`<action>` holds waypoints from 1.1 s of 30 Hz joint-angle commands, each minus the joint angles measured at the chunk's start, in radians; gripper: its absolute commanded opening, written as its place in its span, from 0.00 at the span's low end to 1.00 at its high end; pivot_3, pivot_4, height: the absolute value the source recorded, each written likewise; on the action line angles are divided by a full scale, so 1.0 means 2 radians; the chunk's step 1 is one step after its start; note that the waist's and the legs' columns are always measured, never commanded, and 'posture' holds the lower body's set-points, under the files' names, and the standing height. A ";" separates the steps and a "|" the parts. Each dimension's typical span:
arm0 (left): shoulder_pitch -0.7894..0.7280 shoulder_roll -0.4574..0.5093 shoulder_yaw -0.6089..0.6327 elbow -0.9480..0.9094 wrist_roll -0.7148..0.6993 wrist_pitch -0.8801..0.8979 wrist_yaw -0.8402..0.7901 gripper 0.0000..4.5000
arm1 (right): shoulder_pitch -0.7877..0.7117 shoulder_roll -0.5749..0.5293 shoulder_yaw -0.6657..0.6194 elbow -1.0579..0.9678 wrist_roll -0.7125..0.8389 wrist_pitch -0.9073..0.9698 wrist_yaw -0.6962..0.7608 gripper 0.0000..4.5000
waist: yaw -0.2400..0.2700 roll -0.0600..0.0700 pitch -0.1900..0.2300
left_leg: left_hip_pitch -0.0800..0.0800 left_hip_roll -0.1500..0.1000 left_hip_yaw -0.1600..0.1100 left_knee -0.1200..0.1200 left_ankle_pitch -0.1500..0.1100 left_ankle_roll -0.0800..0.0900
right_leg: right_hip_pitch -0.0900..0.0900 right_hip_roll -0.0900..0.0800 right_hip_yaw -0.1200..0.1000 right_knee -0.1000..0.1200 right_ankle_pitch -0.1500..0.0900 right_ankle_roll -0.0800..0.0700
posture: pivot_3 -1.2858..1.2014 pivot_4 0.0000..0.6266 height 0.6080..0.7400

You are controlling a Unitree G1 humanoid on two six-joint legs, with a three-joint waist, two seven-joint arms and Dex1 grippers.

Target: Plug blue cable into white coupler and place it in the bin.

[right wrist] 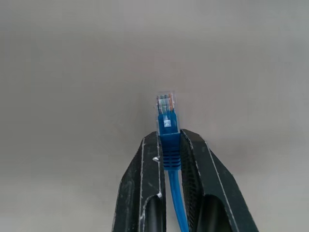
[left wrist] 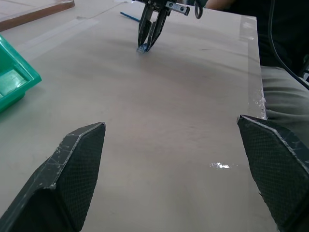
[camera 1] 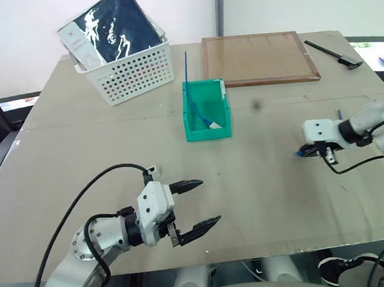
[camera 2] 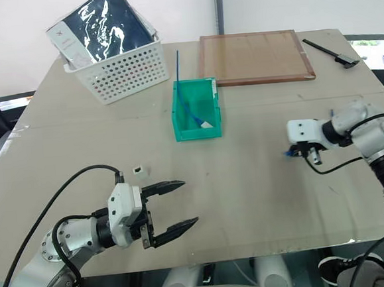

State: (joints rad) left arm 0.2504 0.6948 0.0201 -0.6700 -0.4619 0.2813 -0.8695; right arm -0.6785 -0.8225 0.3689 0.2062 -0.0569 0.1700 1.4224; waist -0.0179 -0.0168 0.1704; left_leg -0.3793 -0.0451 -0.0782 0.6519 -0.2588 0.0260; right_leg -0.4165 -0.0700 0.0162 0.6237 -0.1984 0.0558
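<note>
While the right gripper (right wrist: 170,145) is pinching the thin blue cable (right wrist: 169,140) behind its clear plug, the pickup step is finishing.
Next, I judge, right gripper is opening and leaving the cable on the table; the tiny white plastic coupler (camera 2: 139,168) is lying far of the left gripper (camera 2: 174,207), jaws spreading wide; bare tabletop (camera 1: 261,178) between is giving room, near edge close, green plastic bin (camera 1: 192,127) waiting farther.

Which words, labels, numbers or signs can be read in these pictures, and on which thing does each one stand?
No text can be read.
White card on the dark packet in the white basket: a small red mark, too small to read.
Blue cable plug, green bin, white coupler, wooden board: no writing visible.
</note>
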 commanded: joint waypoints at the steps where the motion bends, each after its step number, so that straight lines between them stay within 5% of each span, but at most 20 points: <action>1: -0.004 -0.009 0.009 0.021 0.028 -0.015 0.025 1.00 | -0.005 0.062 0.030 -0.118 0.011 0.105 -0.017 0.01 | -0.001 0.000 0.000 | 0.000 0.000 0.000 0.000 0.000 0.000 | 0.000 0.000 0.000 0.000 0.001 0.001 | 0.52 0.24 1.00; 7: -0.021 0.013 0.018 0.066 0.055 -0.011 0.018 1.00 | -0.038 0.185 0.104 -0.062 -0.053 0.085 -0.092 0.01 | 0.007 0.000 0.000 | -0.001 -0.002 -0.003 0.001 0.000 0.000 | 0.000 0.000 -0.002 0.001 0.001 0.002 | 0.52 0.24 1.00; 11: -0.034 0.026 0.019 0.095 0.051 -0.015 -0.005 1.00 | -0.037 0.187 0.112 -0.033 -0.068 0.049 -0.103 0.36 | 0.006 0.000 0.000 | -0.001 -0.002 -0.003 0.000 0.000 -0.001 | 0.000 0.000 -0.002 0.001 0.001 0.002 | 0.52 0.24 1.00; 17: -0.067 0.025 -0.003 0.120 0.056 -0.011 -0.022 1.00 | 0.020 0.143 0.015 -0.142 0.017 0.074 -0.102 0.99 | 0.010 0.000 0.000 | -0.001 -0.002 -0.004 0.000 0.001 -0.001 | 0.000 -0.001 -0.003 0.000 0.001 0.002 | 0.52 0.24 1.00; 26: -0.170 -0.001 -0.084 0.182 0.095 -0.001 -0.035 1.00 | 0.287 0.085 -0.188 -0.381 0.120 0.087 -0.186 0.99 | 0.015 0.000 0.000 | -0.001 -0.002 -0.004 0.000 0.000 0.000 | 0.000 0.000 -0.003 0.001 0.001 0.002 | 0.52 0.24 1.00; 33: -0.249 -0.026 -0.127 0.263 0.136 -0.017 -0.044 1.00 | 0.459 0.117 -0.247 -0.504 0.119 0.114 -0.287 0.99 | 0.012 0.000 0.000 | -0.001 -0.001 -0.002 0.001 0.000 0.000 | 0.000 0.000 -0.001 0.001 0.001 0.002 | 0.52 0.24 1.00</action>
State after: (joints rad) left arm -0.2312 0.6471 -0.2239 -0.1577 -0.2069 0.2719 -0.9527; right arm 0.2205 -0.5941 -0.0888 -0.7360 0.1695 0.3950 0.8878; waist 0.0052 -0.0169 0.1696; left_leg -0.3802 -0.0478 -0.0822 0.6531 -0.2588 0.0256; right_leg -0.4165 -0.0703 0.0133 0.6257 -0.1969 0.0604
